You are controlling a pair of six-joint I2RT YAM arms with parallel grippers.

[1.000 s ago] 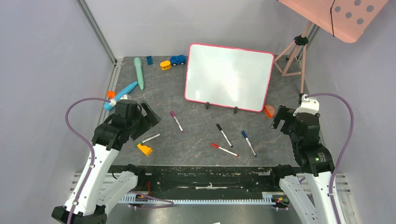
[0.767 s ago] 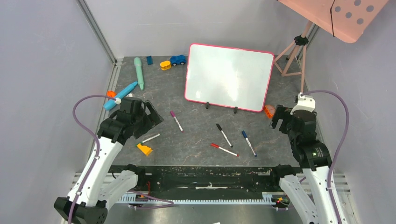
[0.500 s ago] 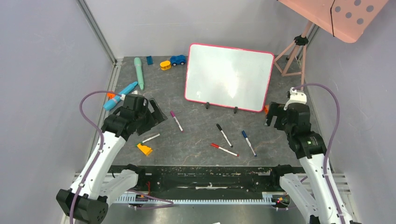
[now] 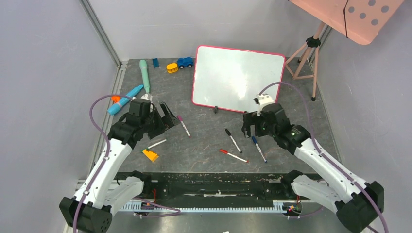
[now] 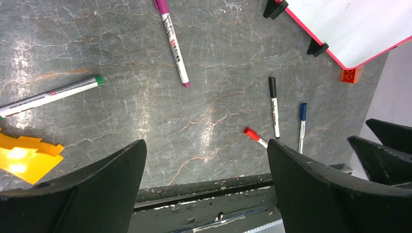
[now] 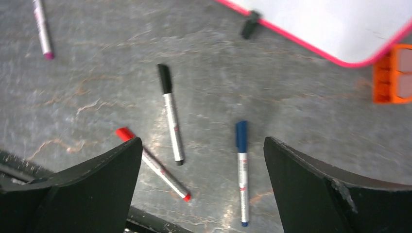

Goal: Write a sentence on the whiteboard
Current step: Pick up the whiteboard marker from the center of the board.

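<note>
Nothing on the whiteboard [image 4: 238, 80] has changed: it stands propped on its 2 black feet at the back of the table [image 4: 204, 141], blank, with no sentence begun. What has moved is the right gripper [image 4: 249, 130], which has swung in from the right wall to hang just in front of the board's lower right corner. Its jaws are spread wide and empty above the black marker [image 4: 233, 141], blue marker [image 4: 259, 149] and red marker [image 4: 233, 156], which looks like lining up to pick a pen. The left gripper [image 4: 167, 116], also wide open and empty, has edged toward the purple marker [image 4: 183, 125]. Beyond lie dark marbled tabletop, a blue toy car [image 4: 184, 62], lilac walls [image 4: 48, 73] and a pink panel [image 4: 362, 17] on a tripod.
</note>
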